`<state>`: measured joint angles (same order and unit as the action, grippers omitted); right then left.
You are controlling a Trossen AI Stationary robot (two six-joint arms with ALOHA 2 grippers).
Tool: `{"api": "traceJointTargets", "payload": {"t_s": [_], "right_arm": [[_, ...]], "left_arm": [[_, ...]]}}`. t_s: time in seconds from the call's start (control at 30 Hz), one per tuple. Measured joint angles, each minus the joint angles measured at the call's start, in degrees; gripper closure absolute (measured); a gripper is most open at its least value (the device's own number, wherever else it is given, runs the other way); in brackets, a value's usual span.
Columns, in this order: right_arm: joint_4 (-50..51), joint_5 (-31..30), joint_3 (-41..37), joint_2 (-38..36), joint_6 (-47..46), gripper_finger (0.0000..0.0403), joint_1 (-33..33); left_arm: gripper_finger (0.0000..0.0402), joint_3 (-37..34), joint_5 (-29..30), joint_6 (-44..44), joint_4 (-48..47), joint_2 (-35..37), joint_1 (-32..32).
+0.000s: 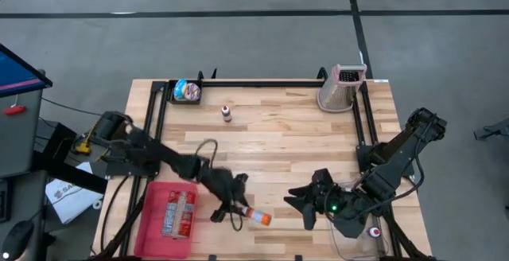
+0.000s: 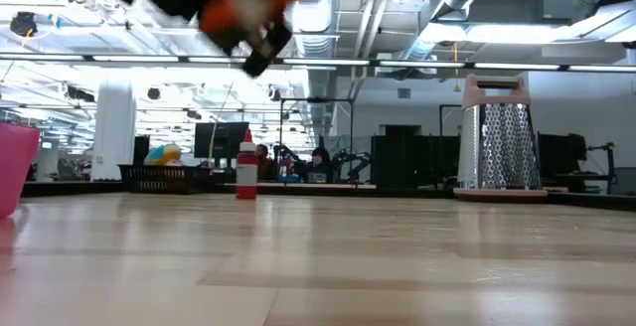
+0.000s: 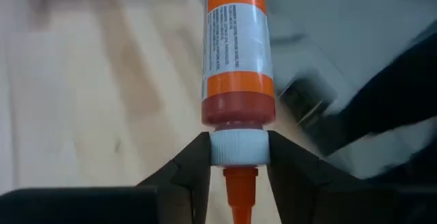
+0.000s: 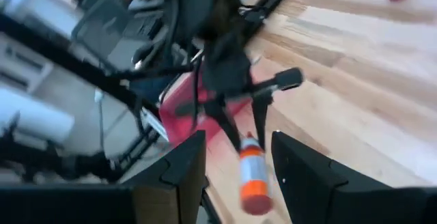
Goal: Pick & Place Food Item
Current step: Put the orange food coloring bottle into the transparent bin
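Orange and white plastic, the bottle [image 3: 238, 60] is a slim squeeze bottle of red sauce with a ribbed white cap and an orange nozzle, and the left hand [image 3: 236, 157] pinches it at that cap, one finger on each side. In the high view the bottle [image 1: 258, 217] sticks out from the left hand [image 1: 235, 210] near the front edge of the counter [image 1: 270, 146], well to the right of the pink tray [image 1: 153, 207] that already holds a packet; in the low view it hangs clear of the wood. It looks light and fairly stiff at the cap, but the body is probably soft enough to give under a squeeze, and the glossy label would likely slip. The ribbed cap seems the better hold, though so far out on one end the bottle may swing or tilt. A gentle set-down in the tray seems wise, since a tall, narrow thing would tip easily. The right hand [image 1: 306, 201] waits to the right of the bottle at the counter's front, fingers spread and empty. A small bottle [image 1: 227, 113], a basket [image 1: 184, 92] and a grater [image 1: 342, 87] stand well apart at the back.
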<state>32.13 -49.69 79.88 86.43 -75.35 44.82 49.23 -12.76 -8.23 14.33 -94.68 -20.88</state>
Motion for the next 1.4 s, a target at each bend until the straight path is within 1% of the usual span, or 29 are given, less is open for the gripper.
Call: {"api": "traceJointTargets", "payload": {"t_s": [0.1,0.23,0.27,0.33,0.5,0.6,0.67,0.9,1.2,1.3,1.4], "right_arm": [[-3.67,2.83,0.00,0.02,11.61,0.0243,-1.51],[-6.79,3.62,0.00,0.02,29.47,0.0239,-3.34],[-7.10,3.65,0.00,0.02,33.44,0.0235,-3.68],[-7.52,3.77,0.00,0.02,39.84,0.0222,-4.37],[-7.36,3.78,0.00,0.02,50.39,0.0177,-5.92],[-7.31,3.76,0.00,0.02,55.32,0.0154,-7.09],[-7.35,3.78,0.00,0.04,57.35,0.0146,-7.76],[-7.04,4.63,0.00,0.07,59.34,0.0142,-8.64],[-6.15,5.15,0.00,0.09,60.83,0.0142,-11.58],[-5.13,8.05,-0.02,0.09,60.88,0.0142,-13.16],[-5.21,9.40,-0.02,0.46,60.98,0.0142,-14.19]], "left_arm": [[0.0291,2.31,-9.48,-4.42,-1.58,2.97,4.09],[0.0291,4.73,-23.04,-11.74,-2.87,5.35,9.05],[0.0291,5.28,-25.40,-13.26,-2.45,5.69,9.99],[0.0291,5.42,-28.57,-15.28,-2.88,6.88,11.41],[0.0291,5.56,-34.85,-22.12,-1.00,8.22,16.32],[0.0291,5.57,-36.23,-26.31,1.62,8.20,18.92],[0.0291,5.57,-37.05,-27.37,3.60,8.21,20.22],[0.0288,5.57,-38.07,-28.28,4.18,8.21,24.61],[0.0289,5.55,-38.12,-28.49,5.63,8.18,24.86],[0.0288,5.55,-38.05,-28.51,6.54,8.18,24.85],[0.0290,5.55,-38.02,-28.70,6.82,8.18,24.85]]}}
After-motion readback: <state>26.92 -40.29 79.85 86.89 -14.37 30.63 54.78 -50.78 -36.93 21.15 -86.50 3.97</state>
